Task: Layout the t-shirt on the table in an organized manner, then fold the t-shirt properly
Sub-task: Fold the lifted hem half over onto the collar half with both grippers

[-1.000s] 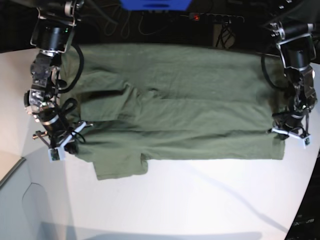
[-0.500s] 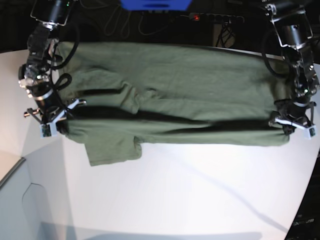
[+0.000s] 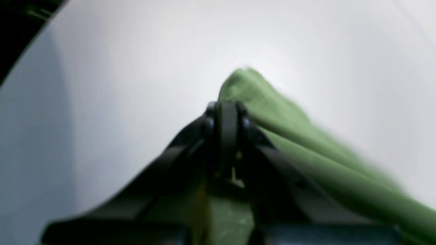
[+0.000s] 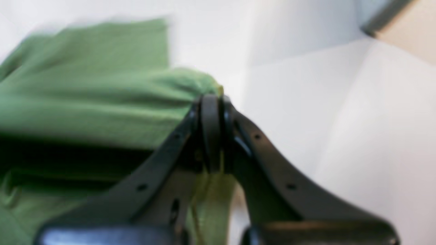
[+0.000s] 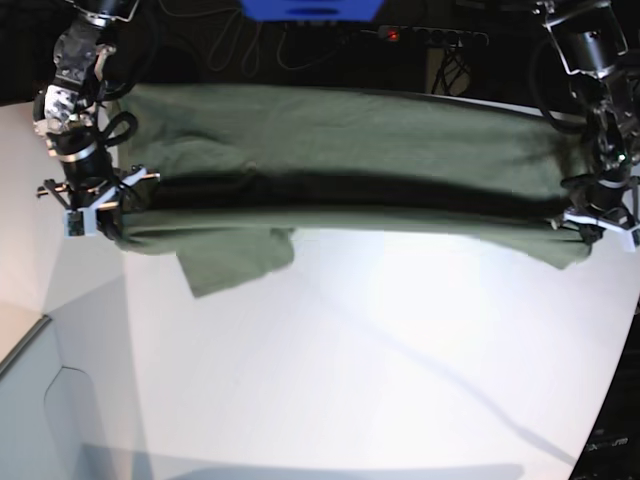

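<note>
Both pincers are pinching the t-shirt: the left pincer and the right pincer at its opposite ends, stretching it above the desk.

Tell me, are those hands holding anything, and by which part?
Yes. Both hold the t-shirt: the left hand pinches one end of its near edge, the right hand the other.

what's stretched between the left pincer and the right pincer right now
The t-shirt. In the base view its near edge runs taut from the right pincer to the left pincer, each shut on it, above the table.
</note>
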Robot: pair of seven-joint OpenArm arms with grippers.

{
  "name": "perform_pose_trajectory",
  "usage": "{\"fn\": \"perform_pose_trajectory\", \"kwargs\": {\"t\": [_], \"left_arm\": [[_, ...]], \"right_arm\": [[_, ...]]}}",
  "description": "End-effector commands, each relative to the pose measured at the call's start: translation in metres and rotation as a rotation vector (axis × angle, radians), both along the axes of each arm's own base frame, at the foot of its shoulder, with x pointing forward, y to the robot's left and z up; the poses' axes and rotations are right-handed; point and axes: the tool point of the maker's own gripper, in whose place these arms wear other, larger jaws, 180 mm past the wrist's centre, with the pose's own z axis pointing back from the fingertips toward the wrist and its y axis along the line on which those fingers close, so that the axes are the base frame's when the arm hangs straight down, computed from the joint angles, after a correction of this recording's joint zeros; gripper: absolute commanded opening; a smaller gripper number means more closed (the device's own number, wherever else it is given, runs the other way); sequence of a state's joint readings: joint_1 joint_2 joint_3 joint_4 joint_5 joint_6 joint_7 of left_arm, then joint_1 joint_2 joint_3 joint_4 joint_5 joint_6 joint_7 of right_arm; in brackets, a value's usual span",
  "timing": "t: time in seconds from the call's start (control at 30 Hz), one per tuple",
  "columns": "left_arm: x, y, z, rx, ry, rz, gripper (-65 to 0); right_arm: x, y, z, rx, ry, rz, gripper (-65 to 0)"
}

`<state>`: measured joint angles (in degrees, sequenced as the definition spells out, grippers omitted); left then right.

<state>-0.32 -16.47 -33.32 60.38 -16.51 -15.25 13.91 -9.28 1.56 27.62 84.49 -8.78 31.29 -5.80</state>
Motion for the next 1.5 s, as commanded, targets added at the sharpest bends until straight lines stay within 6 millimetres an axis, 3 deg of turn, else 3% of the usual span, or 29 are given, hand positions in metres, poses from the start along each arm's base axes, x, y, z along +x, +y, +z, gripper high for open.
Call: {"fn": "perform_pose_trajectory", "kwargs": {"t": [0.0,0.17,0.4,0.5,0.7,0.77,0.9,0.97,1.07,1.17,1.27,1.47], "left_arm": [[0.01,0.01,0.02,0.034,-0.055,0.005,-65.0],[0.004,0.01,0.015,0.033,-0.042,0.006,-65.0],[-0.034,0.01,-0.012,0.032,0.048,0.006,-65.0],[-0.048,0.0,-0.026,0.008,0.078,0.008,-65.0],[-0.057,-0.004,-0.036,0.001,0.107,0.004,-63.8],[-0.058,-0.004,-0.035,0.0,0.104,0.006,-58.4],[-0.059,-0.003,-0.032,0.007,0.098,0.007,-41.2],[-0.059,0.003,-0.014,0.039,0.061,0.009,-35.2],[-0.056,0.009,0.015,0.067,-0.021,0.044,-33.4],[-0.049,0.015,0.034,0.085,-0.075,0.064,-33.3],[-0.023,0.015,0.05,0.092,-0.128,0.058,-33.3],[0.025,0.013,0.033,0.087,-0.073,0.011,-33.3]], "right_arm": [[0.009,-0.003,0.016,-0.008,-0.06,0.009,-65.0],[-0.004,-0.002,0.006,-0.003,-0.025,0.009,-65.0],[-0.023,0.005,-0.009,0.017,0.019,0.004,-65.0],[-0.025,0.006,-0.011,0.019,0.026,0.005,-65.0],[-0.033,0.023,-0.033,0.027,0.1,0.074,-64.0],[-0.035,0.03,-0.035,0.025,0.109,0.099,-58.1],[-0.037,0.031,-0.034,0.024,0.105,0.1,-41.2],[-0.033,0.031,-0.024,0.01,0.081,0.105,-34.4],[-0.026,0.032,-0.007,-0.009,0.037,0.112,-28.6],[-0.018,0.038,0.008,-0.008,-0.009,0.111,-28.4],[-0.013,0.04,0.019,-0.018,-0.036,0.117,-28.4],[0.003,0.043,0.019,-0.024,0.02,0.101,-28.4]]}}
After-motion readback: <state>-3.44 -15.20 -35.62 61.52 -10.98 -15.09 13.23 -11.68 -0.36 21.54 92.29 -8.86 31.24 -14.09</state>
